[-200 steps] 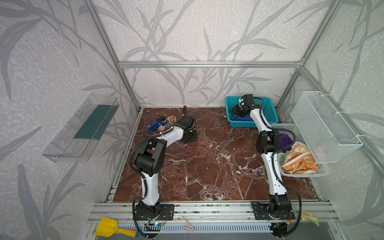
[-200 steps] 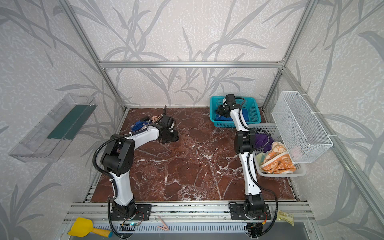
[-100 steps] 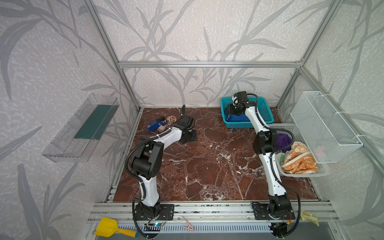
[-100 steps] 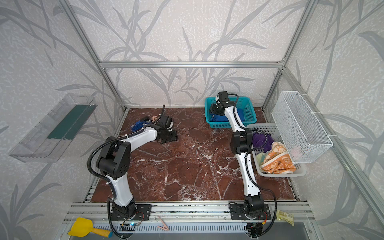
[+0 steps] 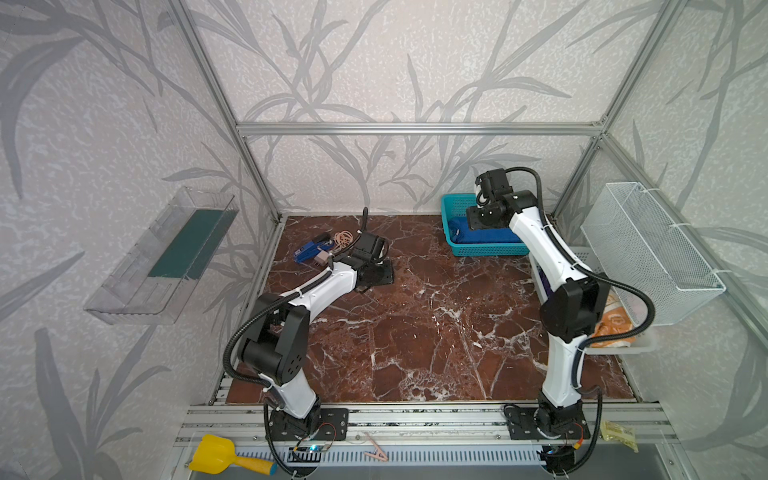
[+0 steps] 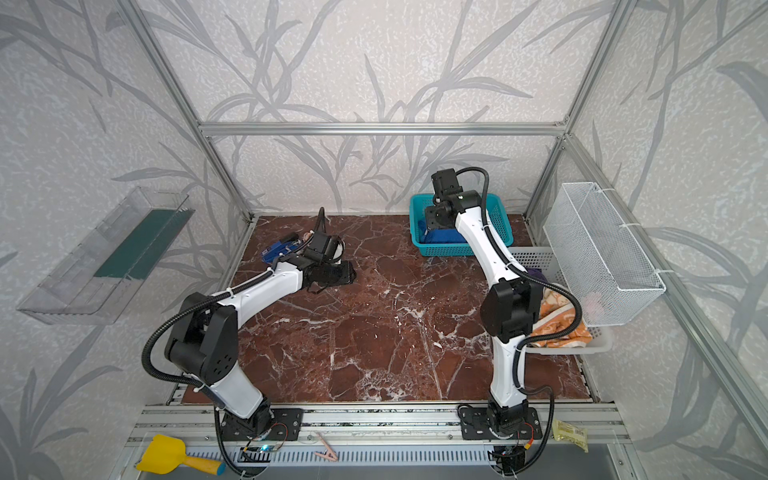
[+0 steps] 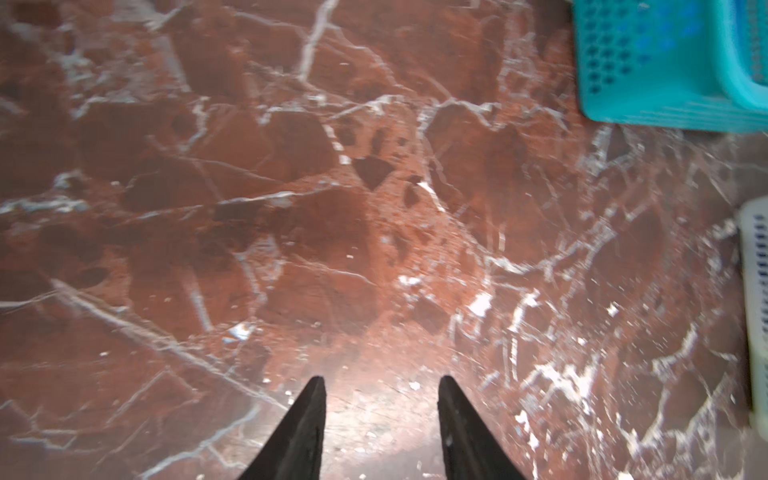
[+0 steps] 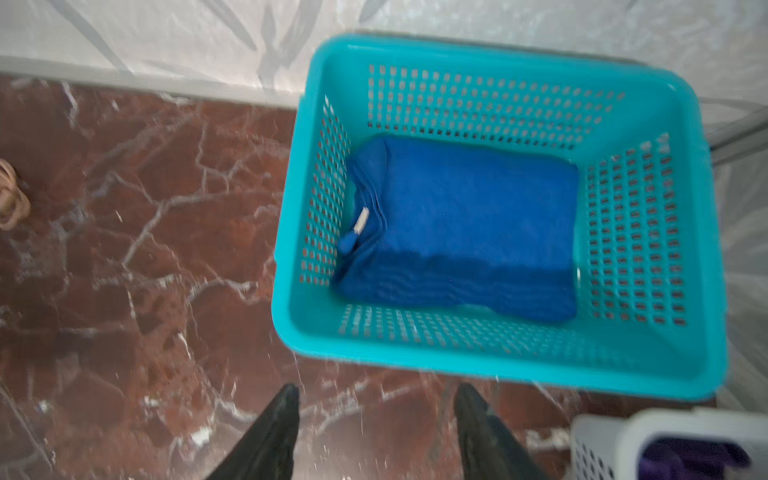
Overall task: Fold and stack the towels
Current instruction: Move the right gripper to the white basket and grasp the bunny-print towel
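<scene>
Presently found blue towel (image 8: 465,232) folded into a flat rectangle on the floor of the teal basket (image 8: 498,368), at the back right of the table (image 6: 374,332) in both top views. Noted a small white tag (image 8: 360,219) at one folded edge of this towel; writing on it not legible. Found right gripper (image 8: 377,386) raised above bare table just beside the teal basket's near rim, fingers spread apart, nothing between them, clear of towel and basket. Found left gripper (image 7: 380,378) low over bare table toward the back left, well apart from both baskets, fingers likewise spread and holding nothing. Located orange towel (image 6: 559,322) crumpled in the white basket (image 6: 561,351) along the table's right edge, partly behind the right arm (image 6: 482,245); white print visible on it, lettering too small to read. Located purple towel (image 8: 698,457) bunched in the same white basket, at the end nearer the teal basket. Recorded a coiled beige cord with a plug and a small blue object (image 5: 309,252) on the table just behind the left gripper. Noted a yellow packet (image 6: 571,434) on the front rail (image 6: 395,419) with dark print, illegible, and a yellow scoop (image 6: 160,453) with a blue-tipped handle at the rail's left end
</scene>
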{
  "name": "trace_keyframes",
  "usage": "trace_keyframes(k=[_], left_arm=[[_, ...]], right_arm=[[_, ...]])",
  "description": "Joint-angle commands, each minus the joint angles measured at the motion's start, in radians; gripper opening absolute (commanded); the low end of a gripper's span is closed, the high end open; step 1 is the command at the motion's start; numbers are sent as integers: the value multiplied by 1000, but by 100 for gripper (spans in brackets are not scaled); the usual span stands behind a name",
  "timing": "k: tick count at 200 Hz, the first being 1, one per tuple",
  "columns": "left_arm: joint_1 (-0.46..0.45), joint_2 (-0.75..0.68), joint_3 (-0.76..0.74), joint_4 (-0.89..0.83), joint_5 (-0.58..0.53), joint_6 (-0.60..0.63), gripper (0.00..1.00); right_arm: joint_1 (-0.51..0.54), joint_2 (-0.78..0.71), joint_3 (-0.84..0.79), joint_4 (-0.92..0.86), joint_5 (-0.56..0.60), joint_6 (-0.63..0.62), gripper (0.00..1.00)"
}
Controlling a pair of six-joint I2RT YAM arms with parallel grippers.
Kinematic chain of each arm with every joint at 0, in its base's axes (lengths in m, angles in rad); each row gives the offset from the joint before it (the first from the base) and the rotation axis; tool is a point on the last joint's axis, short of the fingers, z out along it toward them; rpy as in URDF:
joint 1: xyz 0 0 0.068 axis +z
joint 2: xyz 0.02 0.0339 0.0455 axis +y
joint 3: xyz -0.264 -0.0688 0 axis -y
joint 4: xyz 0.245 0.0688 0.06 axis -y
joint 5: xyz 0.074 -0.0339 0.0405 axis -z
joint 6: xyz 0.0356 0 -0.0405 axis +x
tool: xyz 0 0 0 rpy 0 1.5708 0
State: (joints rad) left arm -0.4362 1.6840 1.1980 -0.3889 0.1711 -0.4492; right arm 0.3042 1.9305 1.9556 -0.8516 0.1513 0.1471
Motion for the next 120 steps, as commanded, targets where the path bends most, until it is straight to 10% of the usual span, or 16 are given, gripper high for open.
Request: trace_keyframes(k=[1, 75, 120], left_arm=[[-67, -34, 33, -29, -30, 55, 46], [-323, 109, 334, -15, -55, 94, 46], [-382, 181, 426, -65, -20, 119, 46]], right_arm=[[-14, -212, -280, 132, 137, 16, 60], [-139, -811, -931, 123, 325, 207, 64], [-279, -923, -1120, 150, 439, 251, 69]])
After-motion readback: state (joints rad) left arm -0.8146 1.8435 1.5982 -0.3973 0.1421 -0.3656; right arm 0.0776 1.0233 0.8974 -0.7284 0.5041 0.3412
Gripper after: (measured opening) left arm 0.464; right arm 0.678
